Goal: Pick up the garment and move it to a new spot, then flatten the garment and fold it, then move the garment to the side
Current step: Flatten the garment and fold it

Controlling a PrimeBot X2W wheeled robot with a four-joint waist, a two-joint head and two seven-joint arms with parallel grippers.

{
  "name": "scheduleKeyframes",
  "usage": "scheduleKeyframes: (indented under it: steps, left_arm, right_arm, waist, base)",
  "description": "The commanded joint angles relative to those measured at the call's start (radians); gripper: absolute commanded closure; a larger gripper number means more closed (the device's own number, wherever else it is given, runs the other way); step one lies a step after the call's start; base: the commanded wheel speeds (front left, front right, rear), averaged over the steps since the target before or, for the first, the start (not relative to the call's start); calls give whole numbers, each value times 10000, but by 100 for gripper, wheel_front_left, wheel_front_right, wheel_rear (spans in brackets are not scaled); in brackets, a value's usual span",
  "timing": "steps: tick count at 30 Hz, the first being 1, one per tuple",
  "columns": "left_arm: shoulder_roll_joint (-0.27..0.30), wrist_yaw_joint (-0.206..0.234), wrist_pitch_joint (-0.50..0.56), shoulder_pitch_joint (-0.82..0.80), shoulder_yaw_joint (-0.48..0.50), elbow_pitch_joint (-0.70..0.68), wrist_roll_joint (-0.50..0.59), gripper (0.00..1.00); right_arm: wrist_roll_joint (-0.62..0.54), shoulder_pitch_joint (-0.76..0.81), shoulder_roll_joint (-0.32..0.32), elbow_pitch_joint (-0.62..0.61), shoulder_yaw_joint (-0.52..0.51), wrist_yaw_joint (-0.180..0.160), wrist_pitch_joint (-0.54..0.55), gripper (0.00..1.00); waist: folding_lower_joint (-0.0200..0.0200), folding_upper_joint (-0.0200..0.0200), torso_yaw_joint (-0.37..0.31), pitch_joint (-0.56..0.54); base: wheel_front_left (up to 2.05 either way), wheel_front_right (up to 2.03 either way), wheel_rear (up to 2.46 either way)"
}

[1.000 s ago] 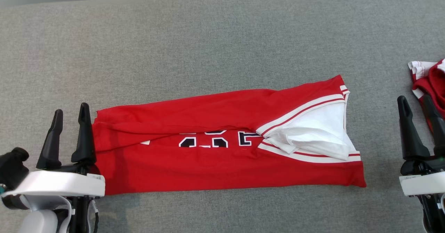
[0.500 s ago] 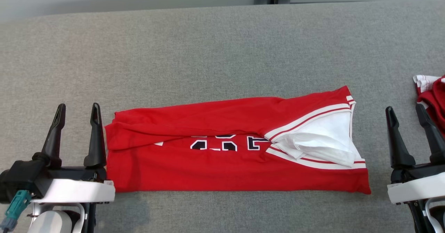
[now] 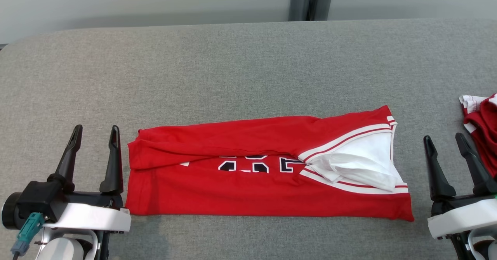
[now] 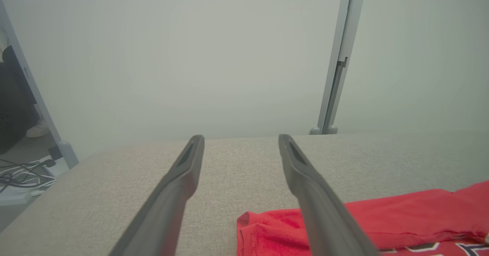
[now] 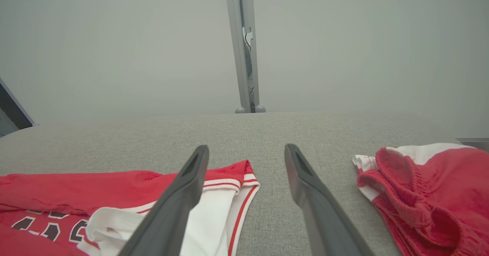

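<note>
A red garment (image 3: 248,174) with white-and-red trim and dark lettering lies folded into a long band across the grey table (image 3: 240,70). Its white lining shows at the right end (image 3: 361,159). My left gripper (image 3: 95,130) stands open just off the garment's left edge, holding nothing. My right gripper (image 3: 444,139) is open a little beyond the right end, also with nothing in it. In the left wrist view the garment's left corner (image 4: 267,229) lies beside the right finger (image 4: 317,202). The right wrist view shows the trimmed end (image 5: 229,195) behind the left finger (image 5: 179,198).
A second red-and-white piece of clothing (image 3: 481,116) lies bunched at the table's right edge, also in the right wrist view (image 5: 424,191). A grey post (image 3: 310,0) stands behind the table against a pale wall. Cables lie on the floor (image 4: 19,172) to the left.
The head camera has tilted up, so the whole scene sits lower in view. The left gripper has risen slightly and the right one has edged closer to the garment's right end; both stay open. The garment lies as before.
</note>
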Motion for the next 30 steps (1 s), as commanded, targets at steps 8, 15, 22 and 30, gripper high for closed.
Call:
scheduleKeyframes:
  steps: [8, 15, 22, 30]
  left_arm:
    - [-104, -206, -44, -241, -14, 92, 248, 0]
    - [-290, -292, -45, -532, -187, 186, 446, 0]
    - [-534, -401, -46, -775, -299, 255, 606, 0]
    - [-720, -375, -47, -782, -239, 192, 755, 0]
  right_arm:
    - [114, -402, -405, 978, 141, 2, 174, 0]
    - [652, -1279, -676, 2797, 1172, 2, 325, 0]
    - [1288, -2025, -748, 4535, 2082, 0, 342, 0]
    - [2329, -2020, -642, 5189, 3179, 11, 784, 100]
  waist:
    - [0, -1, 176, 82]
    - [0, -1, 483, 368]
    - [0, -1, 744, 577]
    - [0, -1, 758, 763]
  base:
    - [0, 0, 0]
    - [0, 0, 0]
    - [0, 0, 0]
    - [0, 0, 0]
